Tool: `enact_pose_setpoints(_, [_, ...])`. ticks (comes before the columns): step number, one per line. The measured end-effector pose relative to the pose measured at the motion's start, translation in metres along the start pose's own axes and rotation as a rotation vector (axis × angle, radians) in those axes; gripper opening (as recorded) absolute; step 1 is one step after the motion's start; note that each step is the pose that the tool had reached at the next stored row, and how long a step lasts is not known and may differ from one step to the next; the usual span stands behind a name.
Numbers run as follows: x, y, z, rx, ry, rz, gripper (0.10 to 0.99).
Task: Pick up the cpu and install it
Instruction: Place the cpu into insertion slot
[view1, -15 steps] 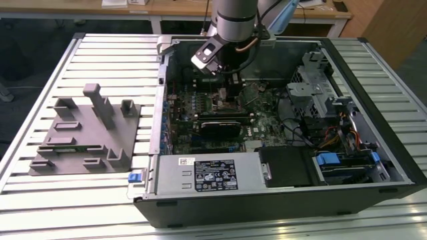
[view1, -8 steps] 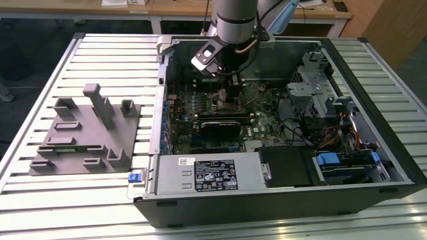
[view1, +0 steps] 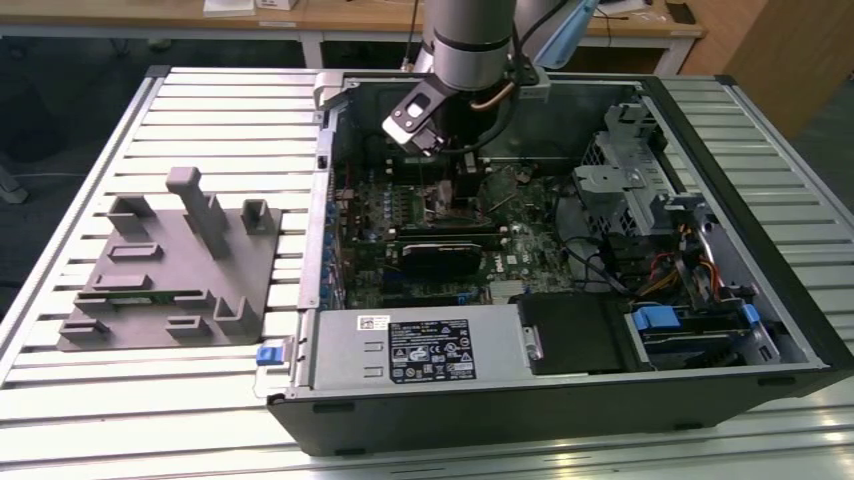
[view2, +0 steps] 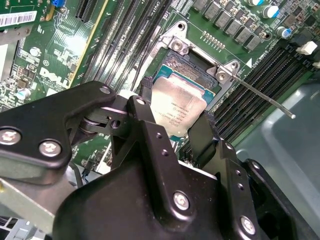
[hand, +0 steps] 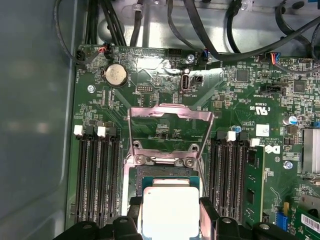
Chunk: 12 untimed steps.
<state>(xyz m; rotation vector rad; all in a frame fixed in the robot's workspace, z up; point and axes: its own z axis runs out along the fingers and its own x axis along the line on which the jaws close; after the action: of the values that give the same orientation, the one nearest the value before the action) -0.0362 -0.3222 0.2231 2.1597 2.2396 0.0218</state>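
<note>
A robot arm reaches down into an open computer case. The case stands on a slatted metal worktop, toward the edge at the exterior view's right. The arm's black fingers are closed to a narrow gap and press two opposite edges of the cpu, a small square chip with a silvery top. The cpu sits in or just over the socket, near the middle of the green motherboard; whether it is fully seated cannot be told. The socket's metal cover plate is flipped open and its thin lever is swung out.

The cpu looks light, stiff and smooth, probably slippery, with a fragile underside. Its bare side edges seem the safe place to hold it.

The case also holds a grey box with a white label along its edge nearest the exterior camera, plus cables and drive bays. A grey plastic fixture lies near the worktop's opposite edge.
</note>
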Motion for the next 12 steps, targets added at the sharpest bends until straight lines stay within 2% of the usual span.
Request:
enact_pose_setpoints(5, [-0.0009,-0.0001,0.0011,0.000,-0.0011,0.001,0.541])
enact_pose_setpoints(12, [-0.0009,-0.0002,0.0066,0.000,-0.0018,0.015,0.541])
